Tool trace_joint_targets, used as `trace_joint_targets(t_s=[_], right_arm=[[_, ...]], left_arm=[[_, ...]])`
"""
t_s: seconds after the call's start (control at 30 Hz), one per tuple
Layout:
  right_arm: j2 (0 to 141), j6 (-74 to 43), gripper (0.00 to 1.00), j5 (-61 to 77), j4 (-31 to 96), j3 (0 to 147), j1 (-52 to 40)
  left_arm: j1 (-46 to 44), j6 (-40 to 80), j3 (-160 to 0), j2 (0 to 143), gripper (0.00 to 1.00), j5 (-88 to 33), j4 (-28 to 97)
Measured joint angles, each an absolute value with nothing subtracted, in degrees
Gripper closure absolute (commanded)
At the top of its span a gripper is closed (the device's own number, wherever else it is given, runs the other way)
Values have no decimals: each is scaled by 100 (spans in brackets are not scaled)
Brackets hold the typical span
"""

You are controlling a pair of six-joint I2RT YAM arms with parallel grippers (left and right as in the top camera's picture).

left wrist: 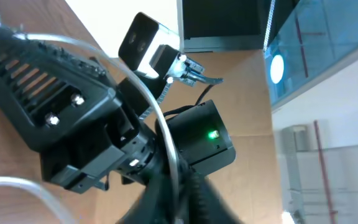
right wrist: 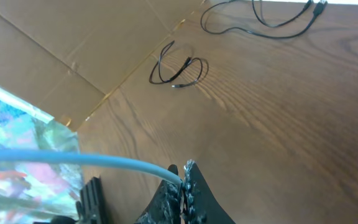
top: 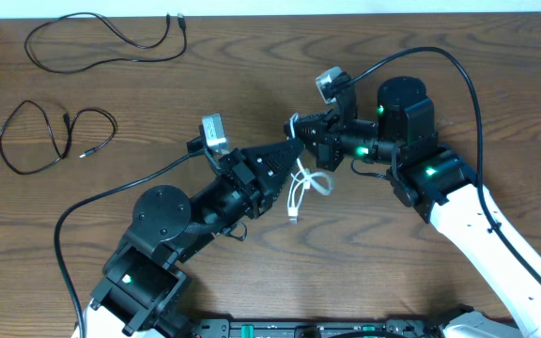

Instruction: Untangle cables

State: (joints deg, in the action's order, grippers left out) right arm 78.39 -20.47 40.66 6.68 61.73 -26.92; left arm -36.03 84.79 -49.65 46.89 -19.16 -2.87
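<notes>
The white cable (top: 301, 184) hangs between my two grippers above the middle of the table, its loose end hanging in the air above the wood. My left gripper (top: 294, 150) is slightly open and not holding the white cable (left wrist: 166, 134). My right gripper (top: 301, 129) is shut on the same white cable (right wrist: 92, 163), pinched at its fingertips (right wrist: 183, 177). The two grippers nearly touch. One black cable (top: 111, 38) lies spread out at the far left. The other black cable (top: 50, 136) lies in loose loops at the left edge.
Both black cables also show in the right wrist view, one coiled (right wrist: 179, 70) and one at the top edge (right wrist: 260, 22). Thick black arm cables (top: 458, 75) arch over the table. Cardboard (right wrist: 55, 43) borders the table's left side.
</notes>
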Motion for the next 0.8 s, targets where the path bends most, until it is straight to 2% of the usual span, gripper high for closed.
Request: trace_joint_targets(t_s=[0.03,0.1,0.27,0.4,0.6,0.8], right_arm=[[7839,-2093,99,4066,681,6173,-2692],[7839,-2235,99,4062,749,6173,-2692],[7841,-2574,99,3715,1516,6176,-2550],[7841,-2617,99,3548,1546,6173,-2342],[7826,-2700,99,4042,703,6173,-2161],[7822,-3218,99,4456,399,6176,-2110]], left_arm=[[-3603,8479,-4967,4685,58,-1865,-172],[-3603,8335,-4967,4685,57,-1678,248],[-3594,8012,-4965,4694,57,-895,1492],[-3594,7544,-4965,4694,57,-495,1684],[-3588,7000,-4965,4731,58,294,2683],[-3588,6114,-4965,5013,57,325,2558]])
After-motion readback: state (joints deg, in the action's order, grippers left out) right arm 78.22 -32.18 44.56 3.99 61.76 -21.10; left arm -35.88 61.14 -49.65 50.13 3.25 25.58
